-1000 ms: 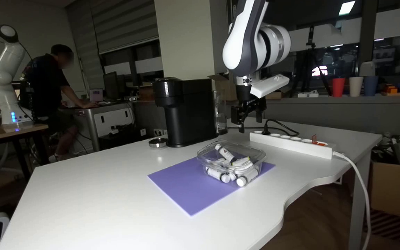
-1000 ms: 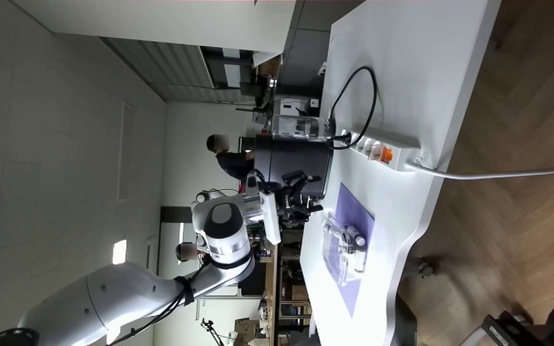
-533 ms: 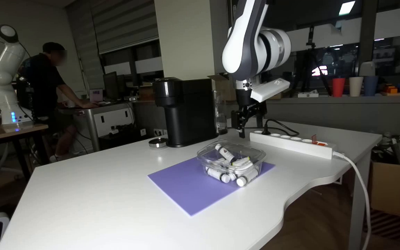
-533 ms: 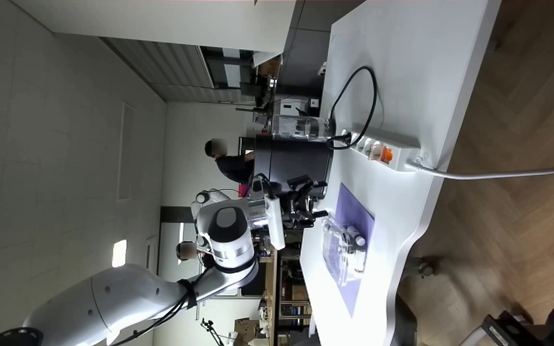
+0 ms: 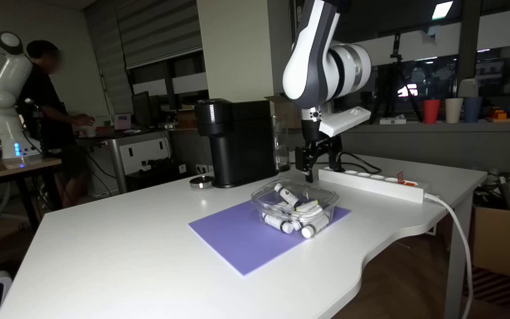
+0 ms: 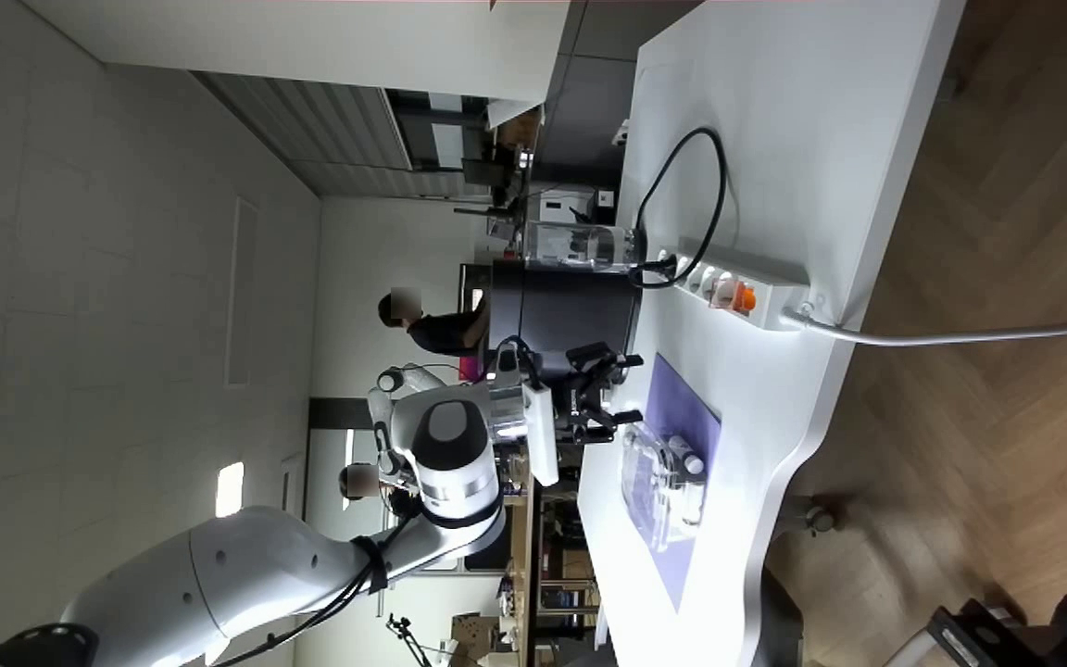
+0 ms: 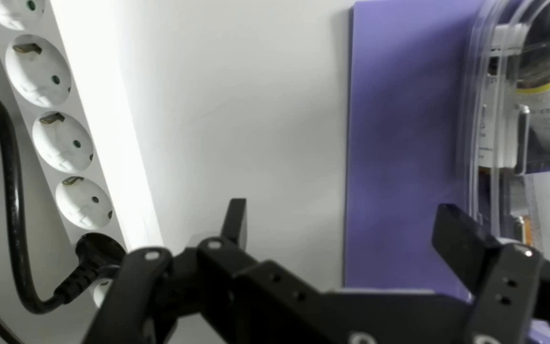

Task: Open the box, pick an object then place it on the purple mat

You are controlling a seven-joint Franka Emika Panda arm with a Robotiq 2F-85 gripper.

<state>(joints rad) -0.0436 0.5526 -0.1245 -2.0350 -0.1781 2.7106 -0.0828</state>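
Note:
The box [image 5: 272, 200], small and clear, stands on the purple mat [image 5: 237, 241] with several white bottles [image 5: 315, 226] inside. I cannot clearly make out its lid. Box [image 6: 652, 486] and mat [image 6: 682, 394] also show in an exterior view. My gripper [image 5: 323, 173] is open and empty above the table, behind the box; it also shows in an exterior view [image 6: 633, 389]. In the wrist view my gripper [image 7: 343, 217] straddles the edge of the mat [image 7: 399, 143]. Its right finger overlaps the side of the box [image 7: 494, 124] in the picture; its left finger is over white table.
A white power strip [image 5: 372, 185] with a black plug lies close behind the gripper, at the left in the wrist view [image 7: 63, 142]. A tall black appliance [image 5: 246, 141], a clear tank [image 5: 281, 146] and a round metal piece [image 5: 201, 182] stand beside the mat.
My gripper has moved down toward the table in both exterior views, with its fingers still apart. The box and mat have not moved. A person in the background has shifted.

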